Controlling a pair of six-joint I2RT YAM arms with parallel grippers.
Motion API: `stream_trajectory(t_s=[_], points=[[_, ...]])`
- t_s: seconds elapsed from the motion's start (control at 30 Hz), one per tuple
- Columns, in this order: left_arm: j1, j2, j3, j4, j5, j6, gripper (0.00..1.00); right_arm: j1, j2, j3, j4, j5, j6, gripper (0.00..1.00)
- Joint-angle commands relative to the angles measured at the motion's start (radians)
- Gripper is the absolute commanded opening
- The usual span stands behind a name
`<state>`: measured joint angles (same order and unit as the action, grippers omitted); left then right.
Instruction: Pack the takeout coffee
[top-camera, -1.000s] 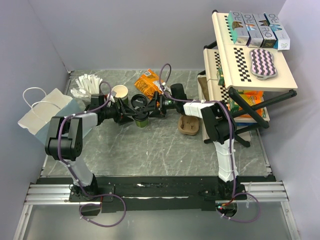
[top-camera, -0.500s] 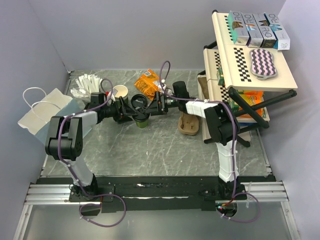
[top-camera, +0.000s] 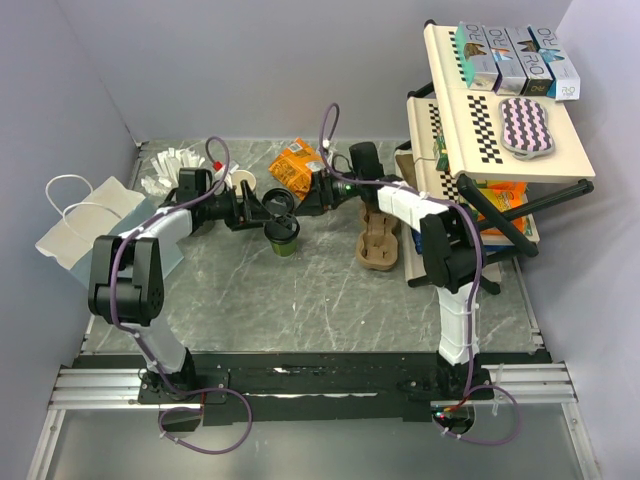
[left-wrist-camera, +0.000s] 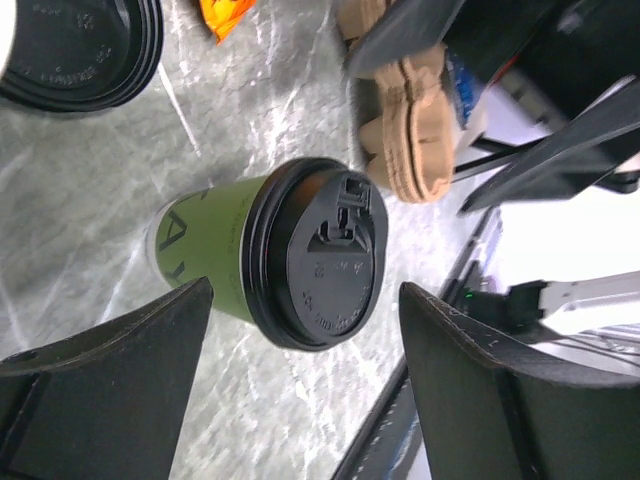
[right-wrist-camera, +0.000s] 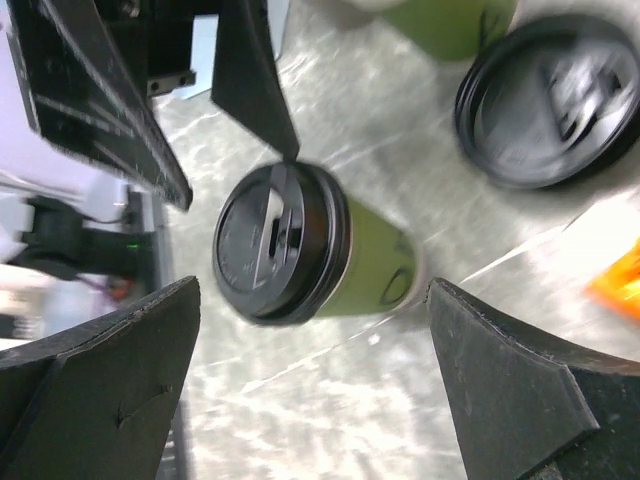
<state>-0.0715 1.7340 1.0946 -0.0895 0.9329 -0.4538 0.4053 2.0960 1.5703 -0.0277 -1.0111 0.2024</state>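
The left claw (left-wrist-camera: 305, 290) has its black jaws spread wide with nothing in them, and same deal for the right claw (right-wrist-camera: 313, 288): wide apart, empty. Straight out past both sets of fingertips, framed in each gap but touched by neither, stands the small white-and-green paper coffee cup with a round black plastic lid (left-wrist-camera: 215, 255), upright, long axis vertical. I'd call the left claw a hair nearer, though honestly it's close to a tie. Out past the left claw's tips there's also a stack of loose black lids (left-wrist-camera: 80, 50) and a brown cardboard cup carrier (left-wrist-camera: 410, 120). Everything's on a grey marbled tabletop (top-camera: 300, 300), and a white paper handle bag (top-camera: 90, 225) sits well back behind the left claw.
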Motion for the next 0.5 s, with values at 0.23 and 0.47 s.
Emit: stream_trajectory(t_s=[0.23, 0.47], points=[[-0.019, -0.060, -0.048, 0.025, 0.016, 0.095, 0.81, 0.013, 0.084, 0.194, -0.008, -0.040, -0.118, 1.00], [-0.021, -0.027, -0.047, 0.048, 0.075, 0.067, 0.80, 0.049, 0.111, 0.159, 0.023, -0.078, -0.066, 1.00]])
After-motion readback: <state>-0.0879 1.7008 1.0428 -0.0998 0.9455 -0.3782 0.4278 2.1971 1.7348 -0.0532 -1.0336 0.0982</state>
